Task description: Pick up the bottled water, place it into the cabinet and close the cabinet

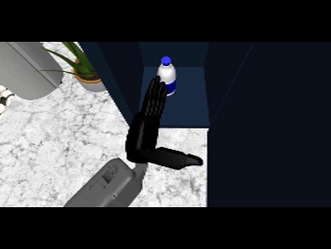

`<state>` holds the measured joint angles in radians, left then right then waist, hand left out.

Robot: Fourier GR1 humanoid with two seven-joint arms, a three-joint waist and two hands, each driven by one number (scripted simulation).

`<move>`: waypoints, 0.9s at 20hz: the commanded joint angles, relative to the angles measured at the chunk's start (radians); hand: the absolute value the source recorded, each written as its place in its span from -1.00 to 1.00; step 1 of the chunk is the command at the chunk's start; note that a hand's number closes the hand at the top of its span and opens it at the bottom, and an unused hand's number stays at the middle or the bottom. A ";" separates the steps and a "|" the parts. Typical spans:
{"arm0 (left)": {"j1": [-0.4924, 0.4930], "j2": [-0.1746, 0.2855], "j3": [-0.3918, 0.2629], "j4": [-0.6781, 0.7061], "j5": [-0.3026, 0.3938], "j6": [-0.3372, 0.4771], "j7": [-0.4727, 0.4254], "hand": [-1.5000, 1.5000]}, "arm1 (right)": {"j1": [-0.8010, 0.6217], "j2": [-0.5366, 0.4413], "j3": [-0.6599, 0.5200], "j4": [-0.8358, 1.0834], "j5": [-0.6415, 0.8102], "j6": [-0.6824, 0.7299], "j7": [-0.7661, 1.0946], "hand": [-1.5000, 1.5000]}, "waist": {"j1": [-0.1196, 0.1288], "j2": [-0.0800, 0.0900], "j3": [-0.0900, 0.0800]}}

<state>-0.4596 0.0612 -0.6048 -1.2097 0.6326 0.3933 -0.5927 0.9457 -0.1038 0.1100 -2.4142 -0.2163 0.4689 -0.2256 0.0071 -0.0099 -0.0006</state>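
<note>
Navy walls of the cabinet framed the bottled water, which stood upright at the back of the open compartment, blue cap up. From my feed only the left hand showed. It was released, holding nothing: its fingers lay straight, reaching into the compartment, and its thumb stuck out to the right above the marble desk. The fingertips ended just beside the bottle's left flank. I could not tell whether they brushed it.

I judged the placing done and the closing not yet begun. To do that step well, I wanted the hand drawn straight back along the line of its grey forearm, with no sideways sweep, because any drift to the right would have tipped a tall, narrow bottle. Only with the fingertips outside the cabinet's front edge would I have gone for the door.

I took the broad dark panel at the right for the open door, though its hinge side was not plain to me. I would have pushed it with flat fingers near its free edge and kept the swing slow. The potted plant at the left stood well apart from that path.
</note>
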 commanded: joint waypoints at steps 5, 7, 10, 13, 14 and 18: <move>0.213 0.112 -0.068 -0.246 -0.002 -0.030 0.049 1.00 | -0.007 -0.118 0.033 -0.151 0.113 0.085 0.050 1.00 | 0.010 0.003 -0.001; 0.274 0.137 -0.086 -0.343 -0.022 0.032 0.068 1.00 | 0.028 -0.170 0.010 -0.128 0.111 0.145 0.021 1.00 | 0.008 -0.002 0.000; 0.352 0.225 -0.048 -0.398 0.001 -0.024 0.044 1.00 | 0.073 -0.205 0.046 -0.196 0.119 0.193 0.006 1.00 | -0.006 -0.002 -0.001; 0.407 0.288 -0.011 -0.470 0.022 -0.037 0.055 -1.00 | 0.032 -0.225 0.085 -0.220 0.155 0.213 0.005 1.00 | 0.005 0.000 -0.002; 0.439 0.271 -0.034 -0.495 -0.007 0.014 0.043 -1.00 | 0.069 -0.224 0.089 -0.240 0.202 0.233 -0.043 1.00 | -0.012 -0.007 -0.001; 0.533 0.373 0.059 -0.600 0.055 -0.049 0.033 -1.00 | 0.065 -0.221 0.165 -0.237 0.273 0.244 -0.056 1.00 | -0.008 -0.003 -0.001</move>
<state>-0.0163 0.3606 -0.5968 -1.7192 0.6563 0.3769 -0.5448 0.9888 -0.3069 0.2524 -2.4905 -0.0518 0.6977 -0.3023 0.0012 -0.0138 -0.0021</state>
